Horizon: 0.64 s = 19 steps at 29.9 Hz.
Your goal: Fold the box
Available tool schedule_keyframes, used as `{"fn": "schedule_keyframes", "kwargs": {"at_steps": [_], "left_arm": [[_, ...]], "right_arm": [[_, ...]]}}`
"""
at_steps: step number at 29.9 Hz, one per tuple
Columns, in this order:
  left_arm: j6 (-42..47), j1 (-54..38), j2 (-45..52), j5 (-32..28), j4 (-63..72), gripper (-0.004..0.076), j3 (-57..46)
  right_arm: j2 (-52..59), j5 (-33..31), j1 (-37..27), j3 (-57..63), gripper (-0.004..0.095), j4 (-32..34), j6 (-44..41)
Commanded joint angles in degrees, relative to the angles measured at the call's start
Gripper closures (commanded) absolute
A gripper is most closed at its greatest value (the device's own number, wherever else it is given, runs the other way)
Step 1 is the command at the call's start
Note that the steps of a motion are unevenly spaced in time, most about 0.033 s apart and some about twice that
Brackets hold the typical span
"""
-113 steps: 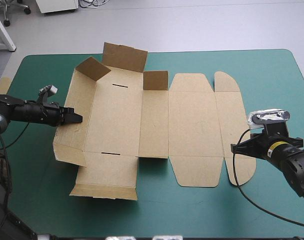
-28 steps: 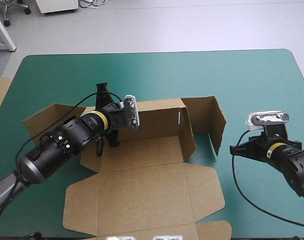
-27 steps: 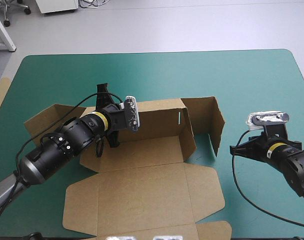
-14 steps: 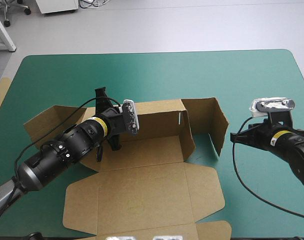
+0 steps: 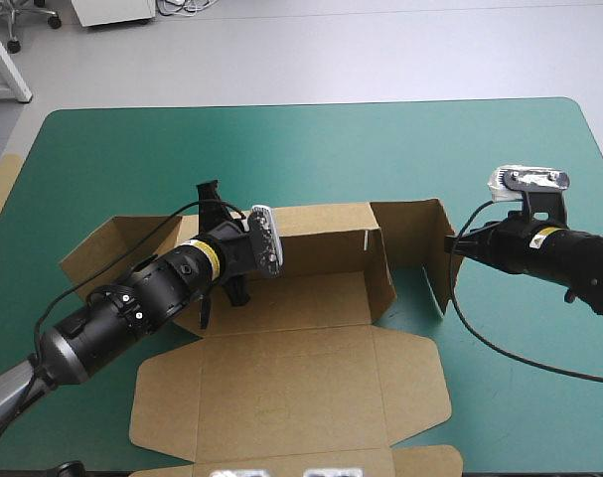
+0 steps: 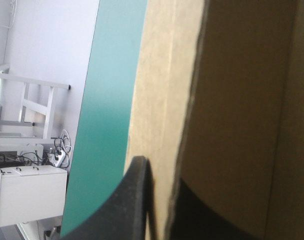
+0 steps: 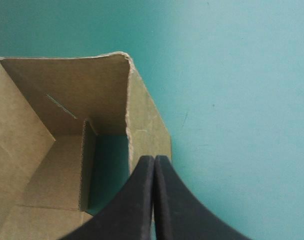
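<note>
Bright, even light from above; the raised walls of the box (image 5: 301, 378) cast soft shadows on the teal-green cover (image 5: 380, 149).

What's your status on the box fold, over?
Left end effector shut on the box, rear wall. Right end effector shut, tip at raised end flap. Lid flat toward the near edge. No obstruction seen.

My place looks like a lab: teal-green surface (image 5: 311, 139) on smooth grey floor (image 5: 380, 50), white cabinet (image 5: 112, 10), loose cables (image 5: 182, 6), chair castors (image 5: 54, 20) far left.
</note>
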<state>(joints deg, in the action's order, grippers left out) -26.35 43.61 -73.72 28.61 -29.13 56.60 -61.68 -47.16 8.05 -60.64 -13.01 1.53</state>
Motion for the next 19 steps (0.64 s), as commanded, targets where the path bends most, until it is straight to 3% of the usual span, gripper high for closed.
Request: {"fn": "schedule_keyframes", "kwargs": {"at_steps": [1, 4, 13, 19], "left_arm": [[2.3, 3.7, -1.1, 1.4, 8.0, 0.0734, -2.6], [4.7, 4.5, -1.1, 1.5, 3.1, 0.0734, -2.9], [31.9, 4.5, -1.1, 6.2, -25.9, 0.0734, -2.9], [39.6, 7.4, -1.1, 11.9, -36.6, 0.0734, -2.9]], "right_arm": [[0.7, 2.8, -1.9, -2.1, 0.0927, -4.9, 3.2], [0.7, 2.5, -2.3, -2.1, 0.0927, -6.1, 3.9], [0.7, 2.3, -2.3, -2.1, 0.0927, -9.7, 5.9], [0.7, 2.3, -2.3, -2.1, 0.0927, -10.9, 6.7]]}}
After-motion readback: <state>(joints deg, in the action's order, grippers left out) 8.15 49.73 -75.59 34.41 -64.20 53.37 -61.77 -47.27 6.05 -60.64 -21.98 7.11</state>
